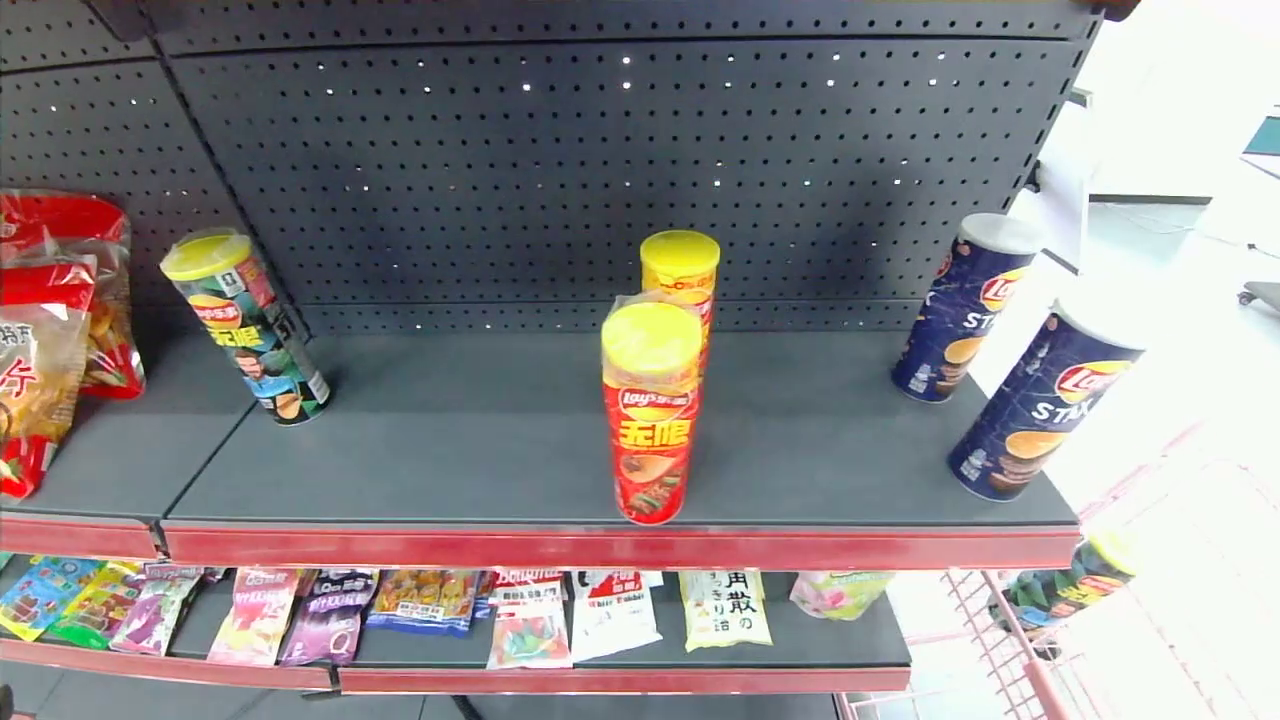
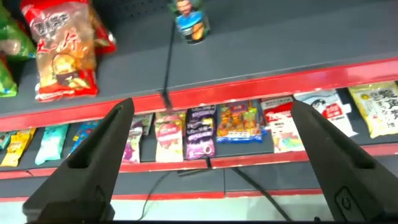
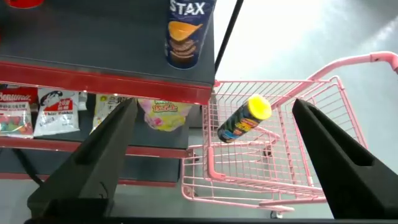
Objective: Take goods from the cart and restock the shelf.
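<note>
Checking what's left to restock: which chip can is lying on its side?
The dark can with the yellow lid, lying in the pink cart beside the shelf. The other five stand upright on it.

Print is noted by kind, not transcribed: red can (image 1: pixel 650 430) carries a round logo above large yellow characters; front blue can (image 1: pixel 1040 400) and rear blue can (image 1: pixel 960 310) each carry a round logo over white capital lettering. Green can (image 1: pixel 250 330) shows a logo with yellow characters; pale packet (image 1: pixel 724 608) on the lower shelf (image 1: pixel 830 650) bears black characters; snack bag (image 1: pixel 35 370) bears a large red character.
</note>
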Tool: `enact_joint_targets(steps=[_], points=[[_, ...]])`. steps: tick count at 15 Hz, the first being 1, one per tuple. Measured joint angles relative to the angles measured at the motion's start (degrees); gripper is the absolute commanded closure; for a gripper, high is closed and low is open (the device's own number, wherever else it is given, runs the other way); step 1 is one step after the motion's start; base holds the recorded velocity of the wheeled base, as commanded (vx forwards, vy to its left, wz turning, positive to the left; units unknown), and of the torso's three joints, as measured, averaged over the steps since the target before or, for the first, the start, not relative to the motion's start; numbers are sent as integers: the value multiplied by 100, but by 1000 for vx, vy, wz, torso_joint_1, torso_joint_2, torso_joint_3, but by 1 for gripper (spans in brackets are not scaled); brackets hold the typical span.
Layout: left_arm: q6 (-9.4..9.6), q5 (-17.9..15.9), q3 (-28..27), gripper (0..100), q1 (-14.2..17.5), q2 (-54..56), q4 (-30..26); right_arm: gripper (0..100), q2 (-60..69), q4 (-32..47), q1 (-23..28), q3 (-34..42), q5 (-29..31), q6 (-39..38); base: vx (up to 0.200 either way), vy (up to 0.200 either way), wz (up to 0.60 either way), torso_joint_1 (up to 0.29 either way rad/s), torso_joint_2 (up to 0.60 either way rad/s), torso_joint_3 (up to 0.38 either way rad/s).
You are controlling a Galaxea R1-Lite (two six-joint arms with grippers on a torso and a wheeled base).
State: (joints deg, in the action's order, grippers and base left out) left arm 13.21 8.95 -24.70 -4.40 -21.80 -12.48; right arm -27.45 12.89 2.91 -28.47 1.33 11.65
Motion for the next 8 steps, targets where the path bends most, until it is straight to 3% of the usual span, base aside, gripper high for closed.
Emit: enact_joint_targets(steps=[1, 4, 8], points=[[33, 0, 17, 0, 0, 27, 0, 0, 0, -2, -2, 5, -2, 0, 0, -200, 0, -2, 7, 7], [249, 7, 32, 0, 11, 101, -5, 0, -9, 0, -7, 72, -7, 0, 0, 0, 0, 0, 0, 0], [339, 7, 39, 0, 9, 113, -10, 0, -18, -6, -2, 112, -11, 0, -200, 0, 0, 2, 10, 4]])
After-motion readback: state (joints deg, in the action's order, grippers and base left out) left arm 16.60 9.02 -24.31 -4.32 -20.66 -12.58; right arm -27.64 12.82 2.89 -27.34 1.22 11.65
